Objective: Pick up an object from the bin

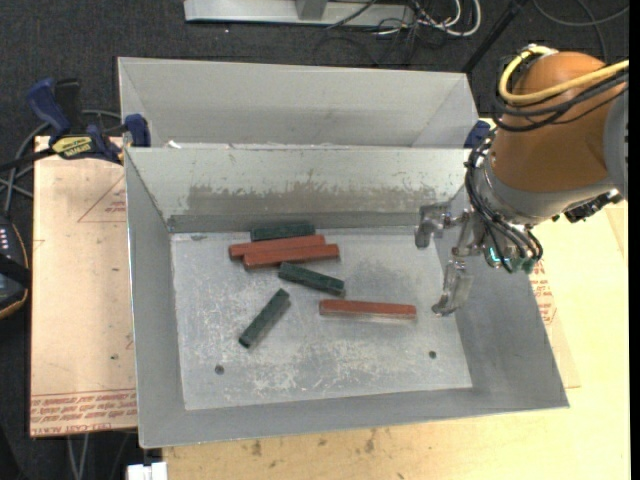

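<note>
While the gripper [442,263] hangs empty, its 2 fingers spread wide, near the bin's [508,356] right wall, a flat red-brown bar [367,309] lies just left of it; best to straddle the bar's narrow width, clear of the dark green bar [311,278] beyond.

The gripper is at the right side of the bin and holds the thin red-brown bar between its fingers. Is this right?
Not quite. The gripper is at the right side of the bin, but its fingers stand open with nothing between them. The camera view shows the thin red-brown bar lying on the bin floor, just left of the lower finger.
</note>
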You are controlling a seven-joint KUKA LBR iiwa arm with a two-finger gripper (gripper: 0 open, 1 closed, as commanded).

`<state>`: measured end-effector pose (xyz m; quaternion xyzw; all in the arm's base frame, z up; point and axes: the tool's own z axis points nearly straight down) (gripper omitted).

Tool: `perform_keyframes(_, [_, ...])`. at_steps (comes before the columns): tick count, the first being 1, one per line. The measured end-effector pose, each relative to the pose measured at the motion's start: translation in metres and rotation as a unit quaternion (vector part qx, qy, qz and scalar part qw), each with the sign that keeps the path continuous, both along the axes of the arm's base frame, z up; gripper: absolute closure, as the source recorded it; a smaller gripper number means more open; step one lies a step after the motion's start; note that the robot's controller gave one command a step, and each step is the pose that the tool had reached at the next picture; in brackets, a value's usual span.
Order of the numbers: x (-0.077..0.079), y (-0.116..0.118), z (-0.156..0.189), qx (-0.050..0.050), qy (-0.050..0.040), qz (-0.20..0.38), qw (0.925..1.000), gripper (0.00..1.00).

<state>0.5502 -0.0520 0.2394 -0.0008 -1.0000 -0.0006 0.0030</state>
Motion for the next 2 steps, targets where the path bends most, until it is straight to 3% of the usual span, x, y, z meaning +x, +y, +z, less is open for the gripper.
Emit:
perform_keyframes(1, [-0.003,0.032,-0.102,0.000,0.0008,-0.055,0.9985,0.00])
perform_keyframes(2, [0.059,0.021,-0.172,0.000,-0.0038,0.019,0.9998,0.00])
